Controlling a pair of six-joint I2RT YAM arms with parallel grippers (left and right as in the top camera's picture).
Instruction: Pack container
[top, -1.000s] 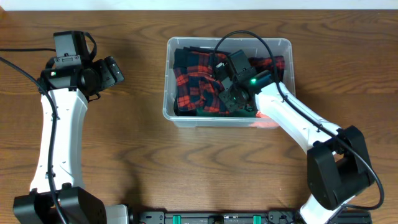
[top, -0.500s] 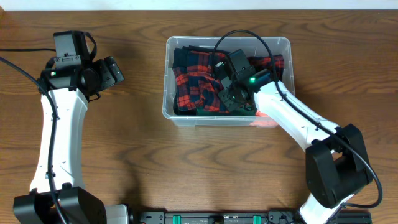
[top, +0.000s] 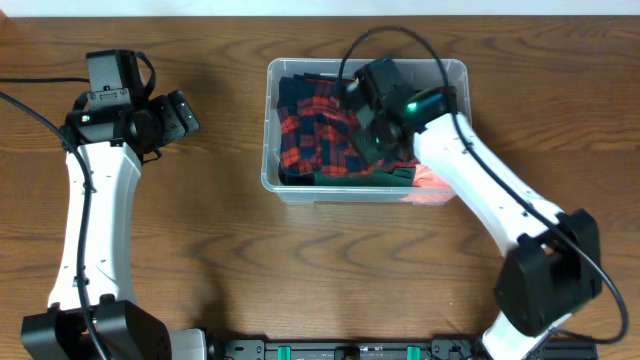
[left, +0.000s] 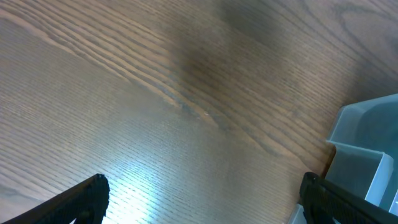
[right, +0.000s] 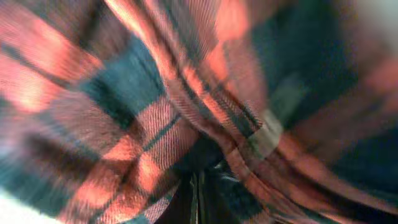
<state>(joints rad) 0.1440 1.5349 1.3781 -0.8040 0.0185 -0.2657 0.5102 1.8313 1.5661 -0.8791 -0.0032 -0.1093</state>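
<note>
Clear rectangular plastic container (top: 330, 190) central on brown wooden table (top: 220, 240), red-and-black plaid cloth (top: 310, 140) inside. Right gripper (right: 199, 186) clamped on a fold; left gripper (top: 185, 113) spread apart. Could haul cloth out if raised unreleased.

You're looking at plaid all across your right wrist view: the plaid cloth (right: 155, 124) runs orange-red squares against navy and dark green bands (one small pale patch among them). From overhead, the container (top: 330, 193) is clear and the table (top: 230, 250) brown with wood grain. Your right arm (top: 480, 190) is white with black joints and a green light.
</note>
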